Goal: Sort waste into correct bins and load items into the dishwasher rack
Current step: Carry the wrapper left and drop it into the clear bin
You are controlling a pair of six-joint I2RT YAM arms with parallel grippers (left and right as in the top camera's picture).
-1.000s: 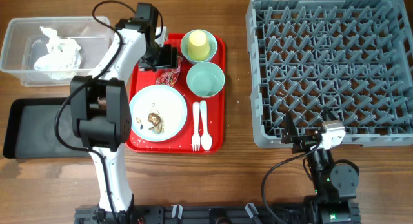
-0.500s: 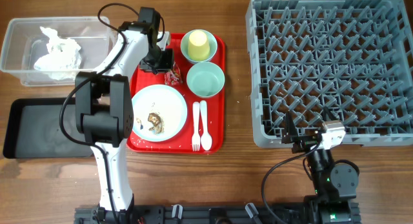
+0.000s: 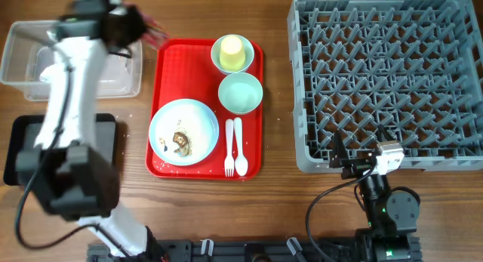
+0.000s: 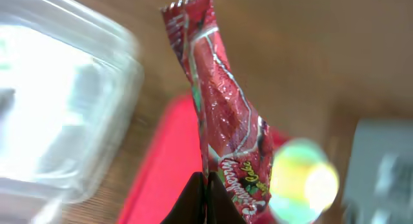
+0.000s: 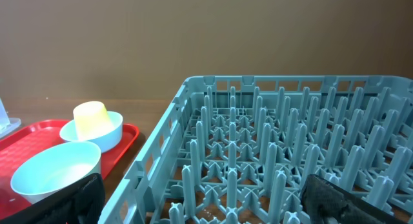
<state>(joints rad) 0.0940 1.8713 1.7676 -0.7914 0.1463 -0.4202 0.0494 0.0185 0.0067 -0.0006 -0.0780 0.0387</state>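
tub (image 3: 19,73) left of serving tray (image 3: 177,69), dishwasher rack (image 3: 385,81) to its right, plate (image 3: 198,117) on it

Wrapper (image 4: 226,121) cut off below, clear tub (image 4: 58,114) blurred

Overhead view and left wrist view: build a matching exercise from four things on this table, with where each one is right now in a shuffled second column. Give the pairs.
Things
1. red-and-white wrapper
2. yellow-green cup
3. food scraps
4. white plastic fork

Places
A. on the pale blue plate
B. pinched in the left gripper
C. flat on the red tray, beside the spoon
D. inside the pale green small bowl

Pairs: 1-B, 2-D, 3-A, 4-C
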